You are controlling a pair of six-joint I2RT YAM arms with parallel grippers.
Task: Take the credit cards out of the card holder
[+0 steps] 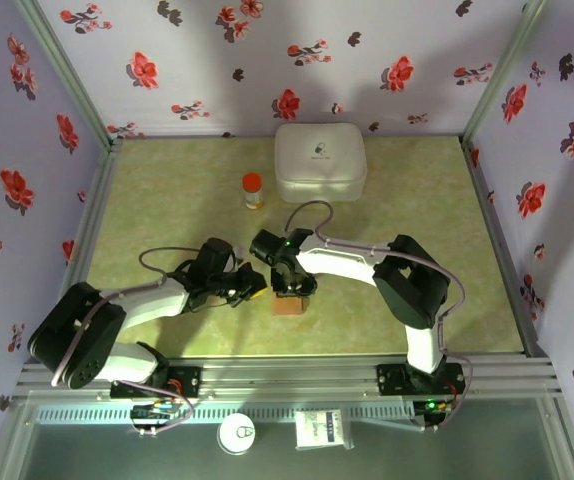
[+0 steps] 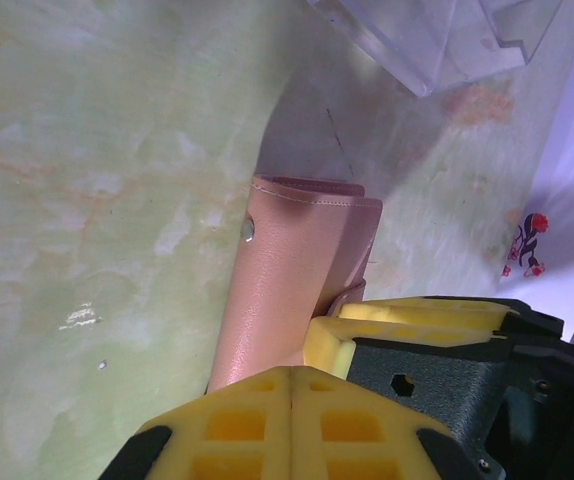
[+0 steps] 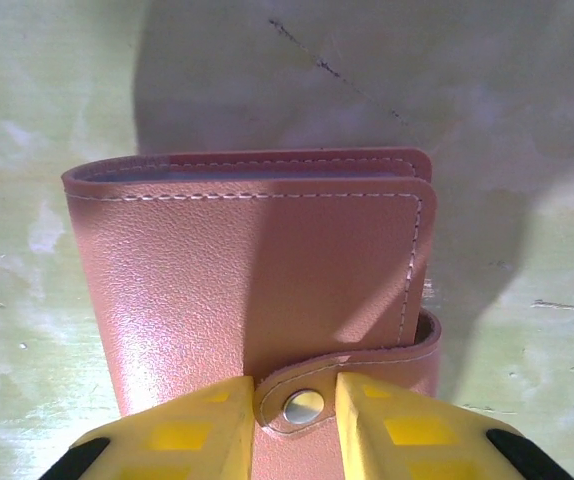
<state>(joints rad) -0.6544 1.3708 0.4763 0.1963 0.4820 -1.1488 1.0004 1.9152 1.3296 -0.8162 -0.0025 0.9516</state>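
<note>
The brown card holder (image 1: 289, 306) lies folded shut on the green table, its strap snapped over the front edge (image 3: 257, 260). My right gripper (image 3: 297, 398) comes down on it from above. Its yellow fingers (image 3: 182, 430) close in on the strap's tab, with the metal snap (image 3: 305, 406) between them. My left gripper (image 2: 293, 372) is shut, its yellow tips pressed together at the holder's side (image 2: 287, 260), holding nothing. In the top view the left gripper (image 1: 255, 290) sits just left of the holder and the right gripper (image 1: 293, 284) above it. The credit cards are hidden.
A large white rounded case (image 1: 320, 160) stands at the back of the table, with a small orange-capped bottle (image 1: 253, 190) to its left. A clear plastic edge shows beyond the holder. Flowered walls close in the table on three sides.
</note>
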